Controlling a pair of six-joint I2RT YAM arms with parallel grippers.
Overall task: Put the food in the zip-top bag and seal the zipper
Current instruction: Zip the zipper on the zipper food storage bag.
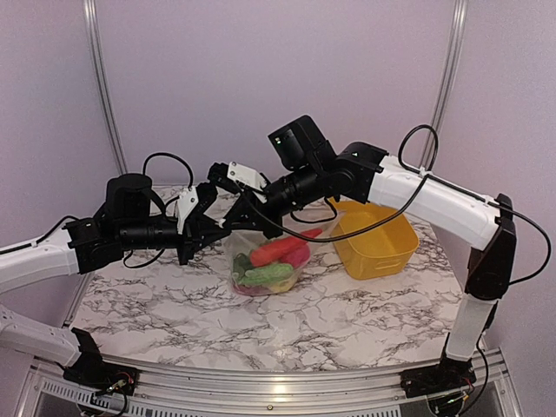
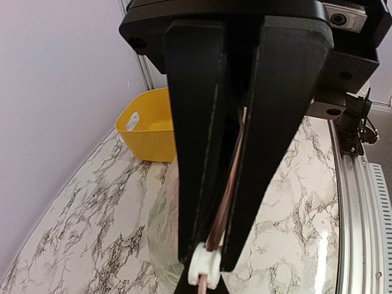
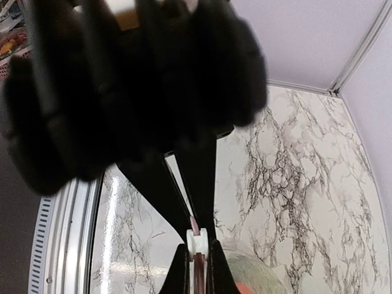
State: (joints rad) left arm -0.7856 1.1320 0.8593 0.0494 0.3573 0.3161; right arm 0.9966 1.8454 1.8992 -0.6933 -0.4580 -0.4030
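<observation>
Stretching across the lower half of the overhead frame, the marbled table is carrying everything. The right arm is reaching in from the right edge and the left arm from the left edge, both meeting just left of the frame's centre. A yellow basket is sitting right of centre, just beside the zip-top bag and clear of both grippers. A black cable is drooping across the bag's upper right, between it and the basket.

The bag is hanging below the two grippers in the middle of the frame, mouth uppermost. I cannot tell whether its bottom is resting on the table. The food is lying inside it. A long red-orange piece is slanting up toward the right, and a green cucumber is lying beneath it on much the same slant.

In the left wrist view, the left gripper is pinching the zipper, jaws closed flat on it. The pinkish strip is running steeply along the fingers, from upper right down to lower left. In the right wrist view, the right gripper is narrowing to a slit and is likewise clamping the strip, which is running almost straight up the frame. A small white piece is sitting on the strip right at the fingertips.
</observation>
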